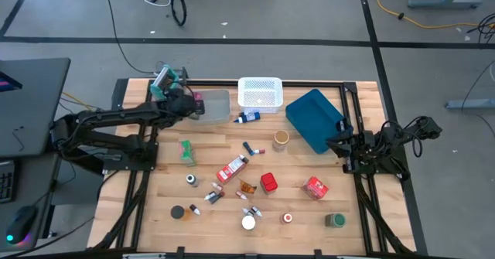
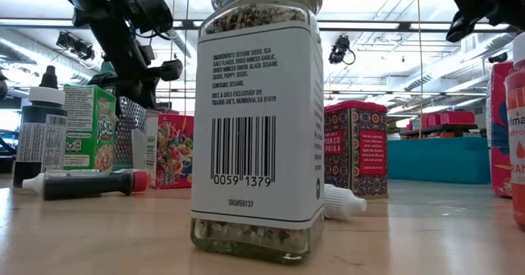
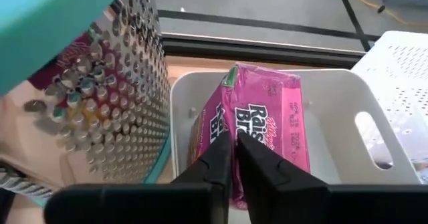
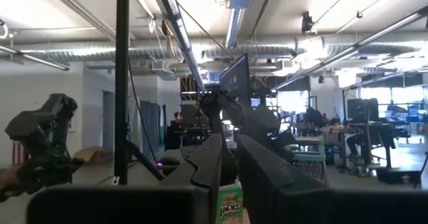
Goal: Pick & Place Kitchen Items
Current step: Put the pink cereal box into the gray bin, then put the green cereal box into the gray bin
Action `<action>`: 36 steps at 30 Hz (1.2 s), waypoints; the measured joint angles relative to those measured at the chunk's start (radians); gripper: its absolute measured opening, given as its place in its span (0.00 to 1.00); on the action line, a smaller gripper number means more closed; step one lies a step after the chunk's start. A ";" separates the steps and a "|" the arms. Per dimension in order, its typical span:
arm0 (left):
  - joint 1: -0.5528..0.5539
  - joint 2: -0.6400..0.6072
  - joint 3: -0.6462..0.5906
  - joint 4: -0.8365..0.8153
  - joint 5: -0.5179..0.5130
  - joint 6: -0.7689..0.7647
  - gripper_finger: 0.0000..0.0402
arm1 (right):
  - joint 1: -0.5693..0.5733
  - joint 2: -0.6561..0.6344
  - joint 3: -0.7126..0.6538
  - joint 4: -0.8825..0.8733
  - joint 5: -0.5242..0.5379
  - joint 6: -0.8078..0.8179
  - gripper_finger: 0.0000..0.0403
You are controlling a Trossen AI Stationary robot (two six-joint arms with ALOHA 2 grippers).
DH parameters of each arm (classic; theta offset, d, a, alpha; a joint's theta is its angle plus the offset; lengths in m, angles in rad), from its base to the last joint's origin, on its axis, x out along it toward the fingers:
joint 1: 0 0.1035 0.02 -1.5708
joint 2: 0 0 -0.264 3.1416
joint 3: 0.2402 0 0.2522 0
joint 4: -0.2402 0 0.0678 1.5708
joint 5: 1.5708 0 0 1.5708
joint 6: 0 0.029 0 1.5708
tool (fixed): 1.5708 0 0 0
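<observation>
A: Left claw (image 3: 233, 140) right over the clear bin (image 3: 334, 97) at the back left of the table (image 1: 309, 212). Why there?

B: Looks like a drop-off spot. Pink carton (image 3: 267, 117) inside the bin, tipped up on one edge and leaning, not lying flat.

A: Gripped or let go?

B: Hard to say from the wrist view. Fingers drawn nearly together, only a sliver between them, tips about halfway down the carton's near upright edge. Could be pinching that thin edge, could be just above it.

A: And the metal grater (image 3: 114, 103) with the teal handle?

B: Just beside the bin's outer wall, outside it. Close enough to be bumped on the way out, so best to rise straight up.

A: More about the carton?

B: Bright pink cereal box, white lettering, a dab of green at the top corner. Light cardboard, easily dented by a hard squeeze.

A: Right claw (image 1: 343, 145)?

B: Parked at the right edge of the table, next to the blue tray (image 1: 313, 120), fingers narrowed to a slit.

A: Plenty left to move?

B: Yes. Red carton (image 1: 232, 168), green carton (image 1: 186, 151), red can (image 1: 268, 182) and a round jar (image 1: 281, 138) loose on the wood, small bottles and tubes scattered near the front. White mesh basket (image 1: 259, 93) beside the bin.
</observation>
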 joint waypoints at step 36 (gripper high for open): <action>-0.249 -0.012 0.246 -0.538 0.299 0.091 0.26 | 0.000 0.050 0.000 0.086 0.000 -0.210 0.22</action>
